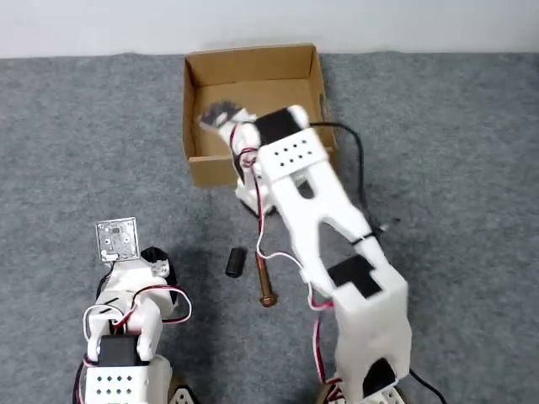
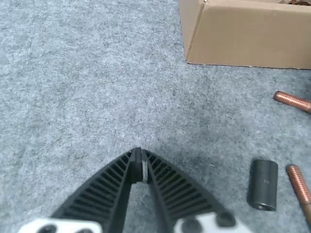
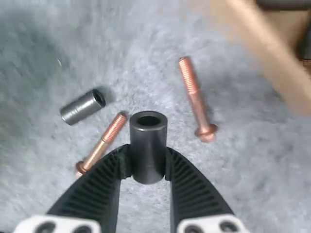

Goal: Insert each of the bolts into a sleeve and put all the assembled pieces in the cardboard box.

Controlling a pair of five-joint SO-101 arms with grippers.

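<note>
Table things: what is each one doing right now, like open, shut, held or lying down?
Left gripper: shut, empty.
Right gripper: shut on the held sleeve.
Held sleeve: gripped, no bolt in it.
Loose sleeve: lying on its side, no bolt in it.
Bolt nearer the box: lying loose.
Other bolt: lying loose.
Cardboard box: open on top.

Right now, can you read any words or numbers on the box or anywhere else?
None can be read.
Cardboard box: plain, no print shows.
Small square board in the high view: tiny marks, too small to read.
</note>
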